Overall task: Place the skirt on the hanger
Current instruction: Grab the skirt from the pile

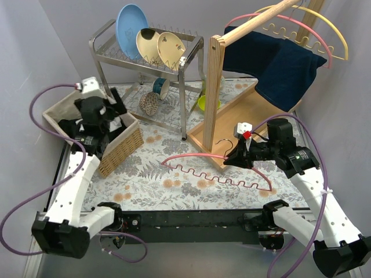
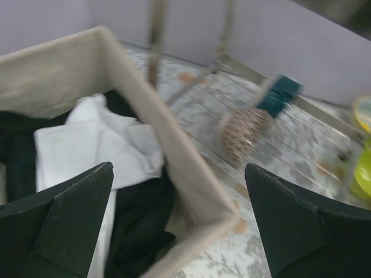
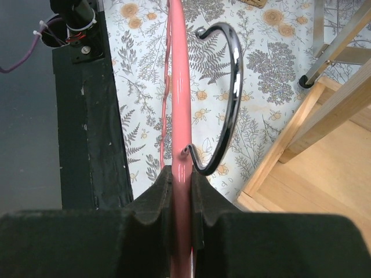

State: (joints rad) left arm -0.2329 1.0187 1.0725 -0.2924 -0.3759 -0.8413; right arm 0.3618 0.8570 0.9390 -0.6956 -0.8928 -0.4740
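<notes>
Pink hanger, at the counter's five o'clock, is pinched at its neck by the right jaws. Left jaws gape empty over the nine-o'clock basket, where soft dark cloth, probably the skirt, wants a bunched grip.

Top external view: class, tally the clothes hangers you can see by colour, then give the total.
Pink: 2 (held hanger, rail hanger)
Yellow: 1 (yellow hanger)
Total: 3
</notes>
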